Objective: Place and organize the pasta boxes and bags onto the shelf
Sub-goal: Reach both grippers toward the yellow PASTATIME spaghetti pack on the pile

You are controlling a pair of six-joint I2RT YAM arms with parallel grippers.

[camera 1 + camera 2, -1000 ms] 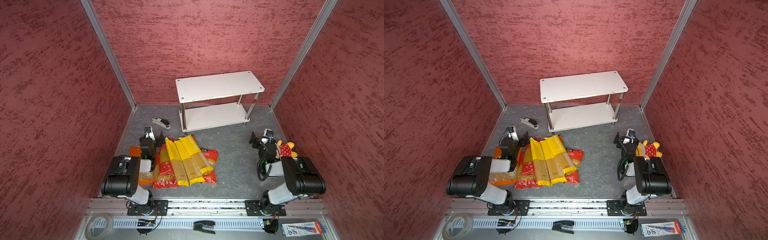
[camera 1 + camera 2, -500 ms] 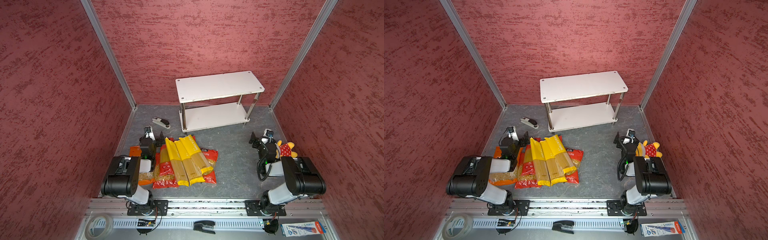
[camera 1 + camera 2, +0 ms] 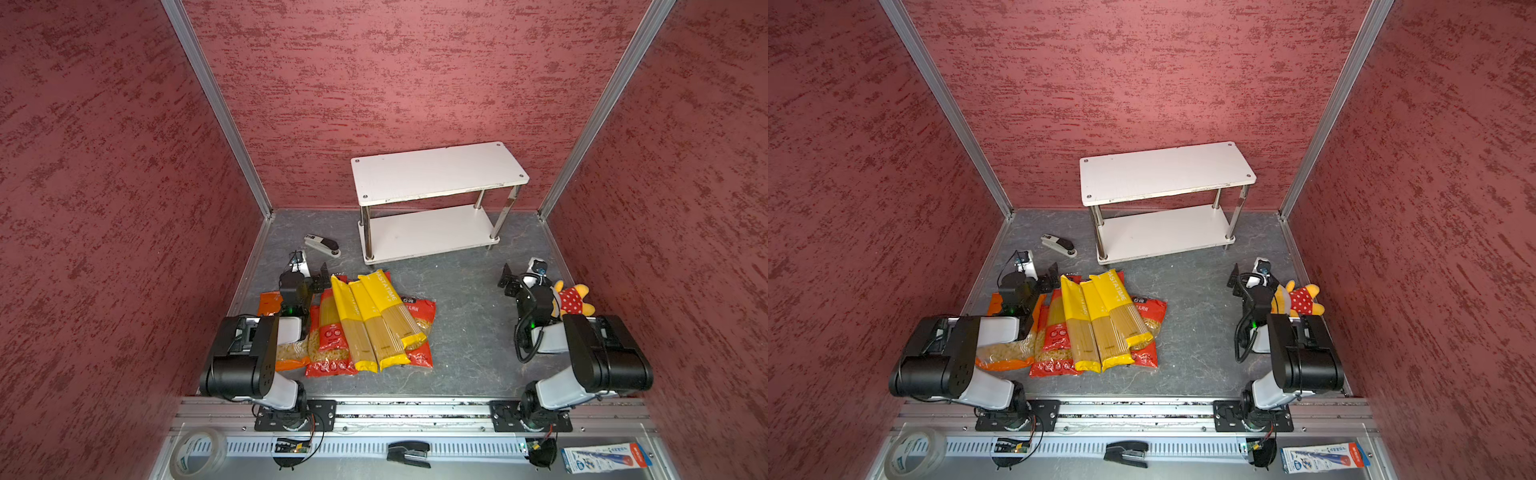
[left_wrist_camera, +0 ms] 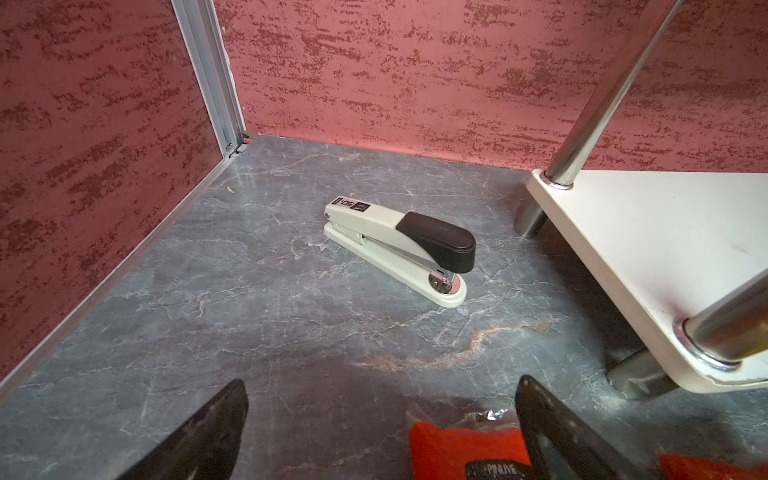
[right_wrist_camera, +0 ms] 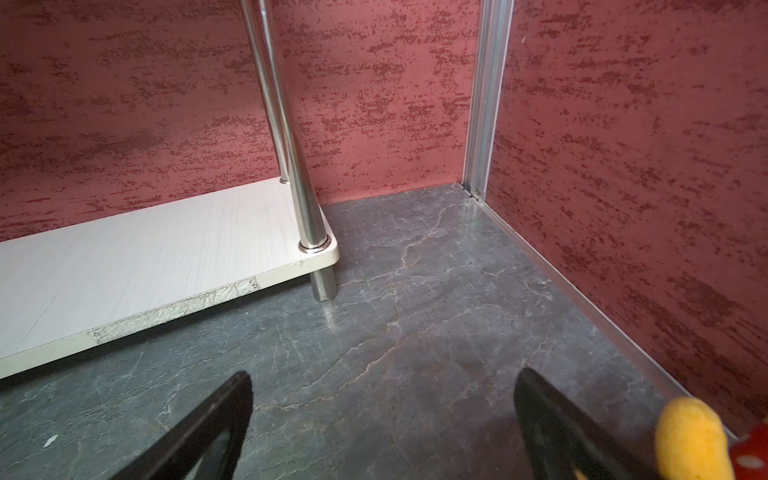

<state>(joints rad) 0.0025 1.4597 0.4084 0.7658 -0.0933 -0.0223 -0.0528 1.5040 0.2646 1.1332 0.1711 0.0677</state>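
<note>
The pasta packs (image 3: 368, 324) are piled flat on the desk (image 3: 465, 324), apart from the two-tier shelf (image 3: 438, 176); the left end effector (image 4: 382, 380) is held wide at the pile's far end, nothing gripped. The right end effector (image 5: 384, 372) is spread wide and empty beside a plush toy (image 3: 575, 301).

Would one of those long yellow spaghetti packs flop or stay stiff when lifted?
Probably stiff: the middle long yellow plastic spaghetti pack shows straight strands along its length. Its glossy film looks slippery, so pushed, it may slide off the red bags beneath.
</note>
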